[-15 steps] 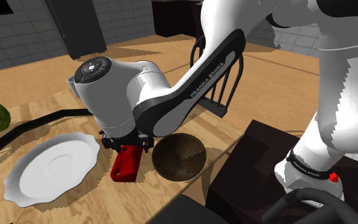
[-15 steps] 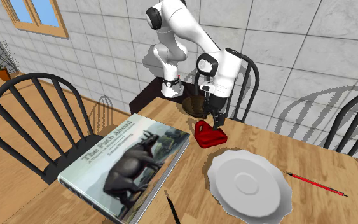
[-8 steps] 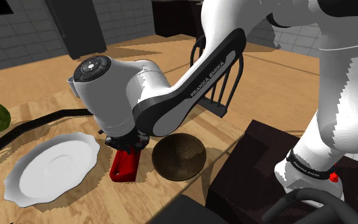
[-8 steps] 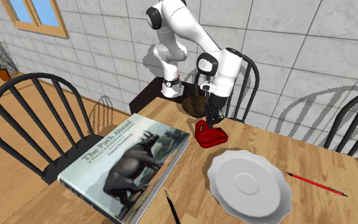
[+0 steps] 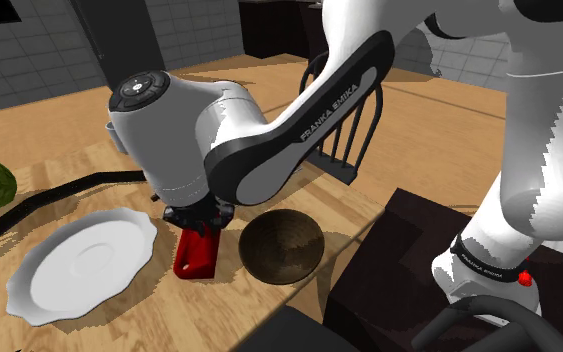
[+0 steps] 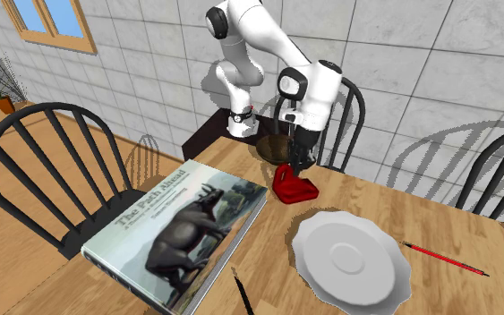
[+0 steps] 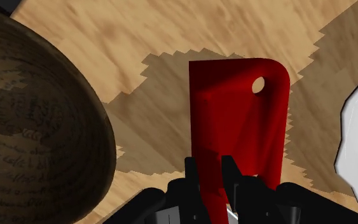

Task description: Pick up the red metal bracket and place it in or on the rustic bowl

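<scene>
One white plate [image 5: 79,265] lies on the shoulder view's left. Just beside it, one red bracket [image 5: 197,252] rests on the desk [image 5: 59,140]. The narrow fingers [image 7: 229,169] pinch its upright part. One brown bowl [image 5: 281,246] sits next. The arm [image 5: 299,130] bends over and points straight down.

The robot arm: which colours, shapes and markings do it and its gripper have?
The arm has smooth, rounded white shells with dark grey joints. One dark band bears white letters, FRANKA EMIKA. A dark round cap with small buttons tops the wrist. The gripper is all black, with two slim fingers.
</scene>
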Available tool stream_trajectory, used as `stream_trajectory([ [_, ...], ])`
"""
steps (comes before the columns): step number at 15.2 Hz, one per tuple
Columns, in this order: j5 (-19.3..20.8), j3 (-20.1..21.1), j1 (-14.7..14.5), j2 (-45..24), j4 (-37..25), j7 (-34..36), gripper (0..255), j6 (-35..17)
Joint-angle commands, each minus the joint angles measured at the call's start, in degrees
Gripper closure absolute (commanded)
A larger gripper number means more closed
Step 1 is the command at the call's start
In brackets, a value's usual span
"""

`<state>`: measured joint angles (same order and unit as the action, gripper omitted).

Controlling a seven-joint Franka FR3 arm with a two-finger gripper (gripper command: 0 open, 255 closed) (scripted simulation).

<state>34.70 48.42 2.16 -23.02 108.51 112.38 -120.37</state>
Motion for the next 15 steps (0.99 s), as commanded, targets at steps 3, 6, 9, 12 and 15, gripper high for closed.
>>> stream_trajectory([
  [3,-1.82,1.01,0.62,1.56,-1.19,-1.46,255,2.05],
  [6,-3.15,1.70,1.12,2.74,-2.15,-2.58,255,3.61],
  [9,-4.41,2.31,1.55,3.84,-3.22,-3.66,255,5.22],
  [12,-5.58,2.84,1.91,4.85,-4.43,-4.70,255,6.90],
  [15,-6.63,3.31,2.19,5.75,-5.77,-5.69,255,8.65],
])
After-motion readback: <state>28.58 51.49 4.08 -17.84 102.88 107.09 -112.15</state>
